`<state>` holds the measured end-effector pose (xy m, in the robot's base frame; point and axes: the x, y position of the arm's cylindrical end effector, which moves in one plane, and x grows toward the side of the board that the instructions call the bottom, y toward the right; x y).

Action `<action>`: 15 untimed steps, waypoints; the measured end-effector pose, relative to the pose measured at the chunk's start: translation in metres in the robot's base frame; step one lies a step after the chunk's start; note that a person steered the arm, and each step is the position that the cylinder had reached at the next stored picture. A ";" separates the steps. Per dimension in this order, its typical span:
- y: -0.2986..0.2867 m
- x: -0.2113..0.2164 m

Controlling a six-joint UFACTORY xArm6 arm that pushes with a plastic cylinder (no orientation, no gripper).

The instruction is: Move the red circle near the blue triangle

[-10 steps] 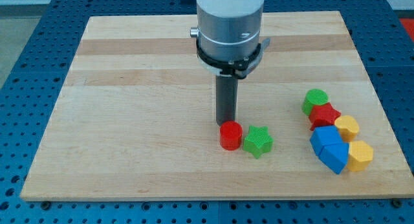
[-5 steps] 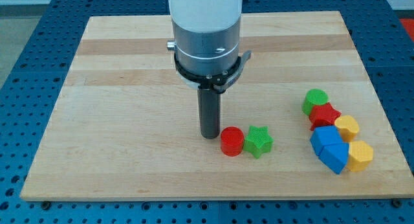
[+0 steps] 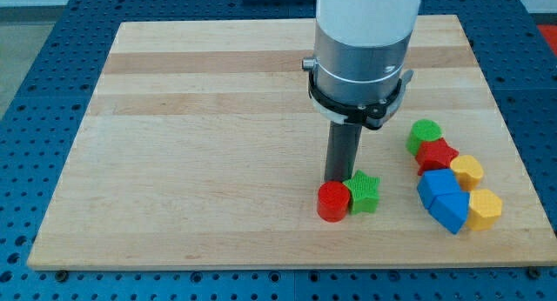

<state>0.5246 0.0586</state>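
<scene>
We are in the middle of the push. The red circle [image 3: 332, 201] sits just below my tip [image 3: 338, 183], a little to the view's left of it, and it touches the green star [image 3: 363, 192], which lies just below and to the view's right of the tip. We have no claw here, only a plain rod that cannot open or hold a thing, so it can only shove. The rod stands straight up from the board [image 3: 174, 144], and its end is partly hidden behind the two blocks, so we cannot tell if it touches them.

The blue triangle [image 3: 442, 201] is off to the view's right of the tip, with a yellow block [image 3: 485, 209] beside it. We think the tip must go round to the left side of the red circle and push it right, past the star.

Farther up sit another yellow block [image 3: 467, 170], the red star [image 3: 436, 154] and a green block [image 3: 425, 134].
</scene>
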 end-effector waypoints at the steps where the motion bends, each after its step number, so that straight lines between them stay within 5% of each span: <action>1: 0.003 0.000; 4: -0.072 0.010; 6: -0.072 0.024; 10: 0.059 0.055; 12: 0.068 0.055; 15: -0.039 0.053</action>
<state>0.5774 0.0196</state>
